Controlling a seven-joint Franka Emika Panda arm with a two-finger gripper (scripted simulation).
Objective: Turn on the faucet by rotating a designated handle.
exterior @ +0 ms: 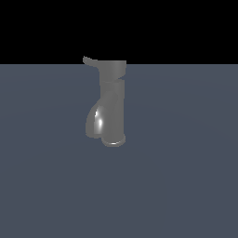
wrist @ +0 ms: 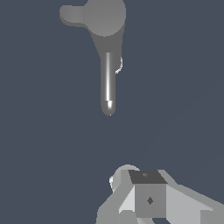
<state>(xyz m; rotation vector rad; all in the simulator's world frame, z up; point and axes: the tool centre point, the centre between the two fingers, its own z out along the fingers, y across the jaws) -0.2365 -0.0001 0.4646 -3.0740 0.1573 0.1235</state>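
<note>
Grey and glossy, the faucet [exterior: 112,104] stands upright on the slate-blue surface [exterior: 186,176], its handle [exterior: 91,61] jutting from the cap toward the exterior view's left. My pincer [wrist: 148,199] hangs well apart from it, touching nothing; whether its jaws are released or clenched I cannot tell.

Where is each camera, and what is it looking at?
Exterior view: off the arm, looking level at the side of the upright faucet on the grey floor; its handle points to the exterior view's left; no robot part shows.
Wrist view: on the wrist, looking down on the faucet's cap, handle and spout; the gripper shows at one edge, apart from the faucet.
Both views share the faucet and handle.
</note>
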